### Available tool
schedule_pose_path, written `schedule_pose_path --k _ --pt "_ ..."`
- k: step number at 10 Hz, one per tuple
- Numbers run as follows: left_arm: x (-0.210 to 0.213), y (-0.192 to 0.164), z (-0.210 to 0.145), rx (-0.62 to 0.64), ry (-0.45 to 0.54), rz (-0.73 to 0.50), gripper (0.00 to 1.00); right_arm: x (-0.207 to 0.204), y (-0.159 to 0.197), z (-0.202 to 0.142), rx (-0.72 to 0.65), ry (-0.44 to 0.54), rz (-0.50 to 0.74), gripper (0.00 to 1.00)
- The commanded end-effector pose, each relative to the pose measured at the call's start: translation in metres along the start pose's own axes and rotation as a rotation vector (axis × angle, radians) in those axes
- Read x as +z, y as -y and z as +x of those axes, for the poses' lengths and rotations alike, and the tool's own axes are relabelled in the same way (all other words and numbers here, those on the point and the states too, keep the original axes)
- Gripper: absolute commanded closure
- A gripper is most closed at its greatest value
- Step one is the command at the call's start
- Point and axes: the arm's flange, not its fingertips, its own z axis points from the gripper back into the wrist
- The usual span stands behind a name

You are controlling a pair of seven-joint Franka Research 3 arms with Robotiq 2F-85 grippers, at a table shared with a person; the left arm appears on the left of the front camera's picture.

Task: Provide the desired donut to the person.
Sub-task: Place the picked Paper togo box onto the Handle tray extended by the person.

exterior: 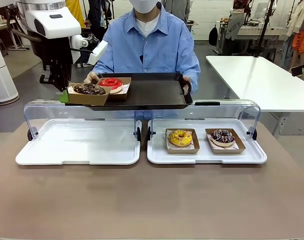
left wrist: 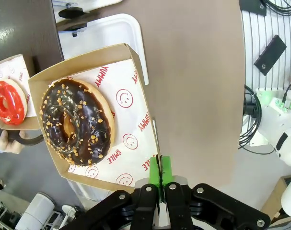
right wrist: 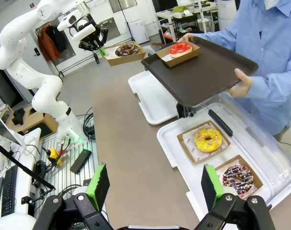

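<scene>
My left gripper [exterior: 64,95] is shut on the rim of a cardboard box [left wrist: 135,96] that holds a chocolate donut with nut bits [left wrist: 78,122]. It hangs in the air at the left end of the dark tray [exterior: 146,95], which the person in the light blue shirt [exterior: 152,45] holds with both hands. On that tray sits a red glazed donut [exterior: 111,83] in its own box. I cannot tell whether the held box touches the tray. My right gripper [right wrist: 155,187] stays open and empty, high over the table.
Two white lidded trays lie on the brown table. The left tray [exterior: 76,142] is bare. The right tray [exterior: 207,155] carries a yellow donut [exterior: 180,138] and a dark sprinkled donut [exterior: 223,136], each boxed. Their clear lids [exterior: 81,112] stand raised at the back.
</scene>
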Motion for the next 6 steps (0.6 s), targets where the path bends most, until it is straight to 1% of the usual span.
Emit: schedule_pose_path --k 1,5,6 --pt "0.0046 0.0019 0.0007 0.011 -0.005 0.0 1.0 -0.0013 -0.0001 -0.0001 0.0 0.006 0.005 0.0" --pt "0.0046 0.0019 0.0007 0.011 -0.005 0.0 1.0 -0.0013 -0.0001 -0.0001 0.0 0.006 0.005 0.0" --pt "0.0 0.0 0.0 0.0 0.0 0.0 0.99 -0.0013 -0.0001 -0.0001 0.0 0.006 0.005 0.0"
